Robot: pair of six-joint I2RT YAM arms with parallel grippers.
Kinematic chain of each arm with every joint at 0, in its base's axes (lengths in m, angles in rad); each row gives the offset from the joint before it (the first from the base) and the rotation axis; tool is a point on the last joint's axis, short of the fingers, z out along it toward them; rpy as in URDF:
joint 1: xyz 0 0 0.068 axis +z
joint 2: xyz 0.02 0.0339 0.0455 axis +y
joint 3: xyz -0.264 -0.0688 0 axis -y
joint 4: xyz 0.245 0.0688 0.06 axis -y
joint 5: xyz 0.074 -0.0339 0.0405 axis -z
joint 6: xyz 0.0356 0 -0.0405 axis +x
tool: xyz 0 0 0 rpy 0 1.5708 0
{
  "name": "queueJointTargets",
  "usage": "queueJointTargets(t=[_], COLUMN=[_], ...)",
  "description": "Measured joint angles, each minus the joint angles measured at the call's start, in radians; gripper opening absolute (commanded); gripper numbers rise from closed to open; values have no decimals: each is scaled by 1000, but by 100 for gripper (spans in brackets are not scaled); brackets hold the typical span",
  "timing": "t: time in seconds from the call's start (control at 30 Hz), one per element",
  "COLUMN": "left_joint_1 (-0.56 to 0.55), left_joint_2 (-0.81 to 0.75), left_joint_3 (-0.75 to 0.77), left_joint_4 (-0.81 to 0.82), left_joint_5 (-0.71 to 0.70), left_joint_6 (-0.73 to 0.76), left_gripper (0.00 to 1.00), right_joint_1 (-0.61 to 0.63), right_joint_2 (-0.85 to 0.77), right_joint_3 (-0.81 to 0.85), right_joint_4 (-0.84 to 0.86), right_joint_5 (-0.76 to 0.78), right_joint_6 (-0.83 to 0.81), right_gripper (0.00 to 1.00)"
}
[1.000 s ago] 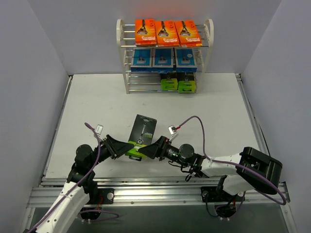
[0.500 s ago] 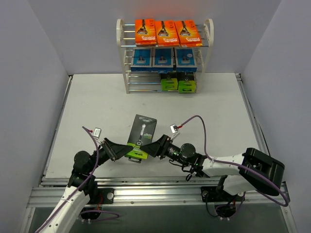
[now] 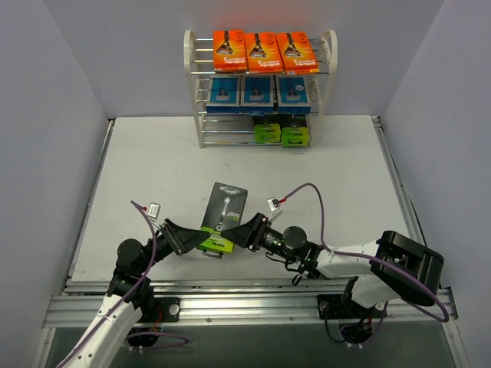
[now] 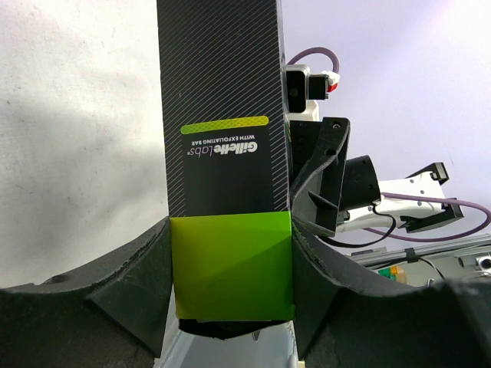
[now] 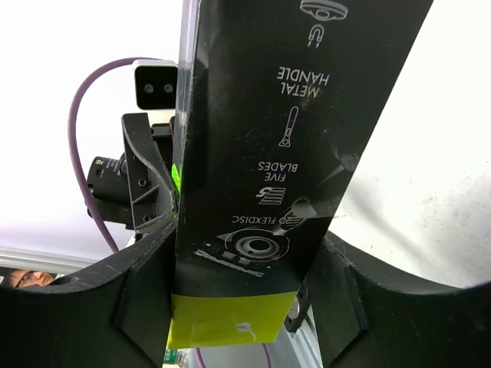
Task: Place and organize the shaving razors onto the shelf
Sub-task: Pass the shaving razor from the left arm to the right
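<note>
Shelf [image 3: 192,47], back of worktop [image 3: 153,169]:
- top tier: three orange cards [image 3: 261,50], side by side
- middle tier: three blue packs [image 3: 257,92], side by side
- bottom tier: two black-and-green boxes [image 3: 281,134], at centre and right

Near the front edge, well apart from the shelf:
- Your left claw [image 4: 230,284] is part-closed, clamped on the lime-green end of the third box [image 3: 223,215], one finger against each side.
- The box's black end points toward the shelf.
- Your right claw [image 5: 242,284] grips the same low end from the right, fingers flush on both sides.
</note>
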State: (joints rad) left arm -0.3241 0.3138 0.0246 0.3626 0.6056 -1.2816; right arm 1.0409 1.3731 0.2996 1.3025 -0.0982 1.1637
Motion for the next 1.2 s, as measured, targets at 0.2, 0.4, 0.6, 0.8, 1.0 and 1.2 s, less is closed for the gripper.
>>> queueJointTargets(t=[0.2, 0.4, 0.6, 0.8, 1.0, 1.2], left_joint_1=[0, 0, 0, -2, -2, -2], left_joint_2=[3, -8, -31, -58, -78, -64], left_joint_3=[0, 0, 0, 0, 7, 30], left_joint_4=[2, 29, 36, -5, -88, -142], left_joint_5=[-2, 2, 9, 34, 51, 64], left_joint_6=[-19, -60, -66, -22, 34, 75], left_gripper=[79, 97, 94, 94, 94, 94], right_joint_1=[-2, -13, -21, -47, -72, -83], right_joint_2=[0, 0, -11, -39, -74, -79], right_joint_3=[0, -2, -7, -28, -44, -56], right_joint_4=[0, -4, 3, -7, -42, -77], right_joint_5=[-5, -18, -34, -55, -39, -21], right_joint_6=[9, 16, 23, 25, 11, -6], right_gripper=[22, 20, 20, 20, 20, 19])
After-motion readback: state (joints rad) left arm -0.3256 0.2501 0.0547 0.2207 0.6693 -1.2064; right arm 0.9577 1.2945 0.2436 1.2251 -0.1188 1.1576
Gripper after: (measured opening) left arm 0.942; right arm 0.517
